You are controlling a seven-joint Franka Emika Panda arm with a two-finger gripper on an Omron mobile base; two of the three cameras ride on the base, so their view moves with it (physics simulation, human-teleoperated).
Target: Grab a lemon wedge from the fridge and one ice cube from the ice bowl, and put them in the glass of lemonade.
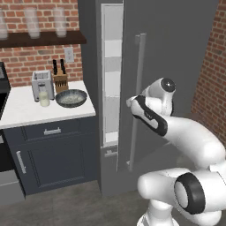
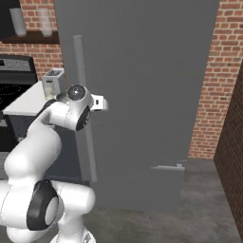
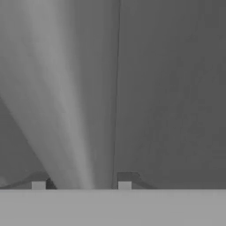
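fridge (image 1: 176, 57) door ajar, white shelved interior visible through gap at left edge. gripper (image 3: 81, 183) at vertical bar handle (image 1: 137, 97), fingers (image 3: 38, 184) set either side of bar; grip on it cannot be told. ice bowl (image 1: 71, 98) and glass of lemonade (image 1: 44, 99) on counter (image 1: 26, 112) beside toaster (image 1: 42, 84).

I see the fridge (image 1: 176, 53) dark grey, its handle (image 1: 137, 97) light grey, the ice bowl (image 1: 71, 98) dark speckled, the desk (image 1: 22, 110) white, the wall (image 1: 26, 66) red brick.
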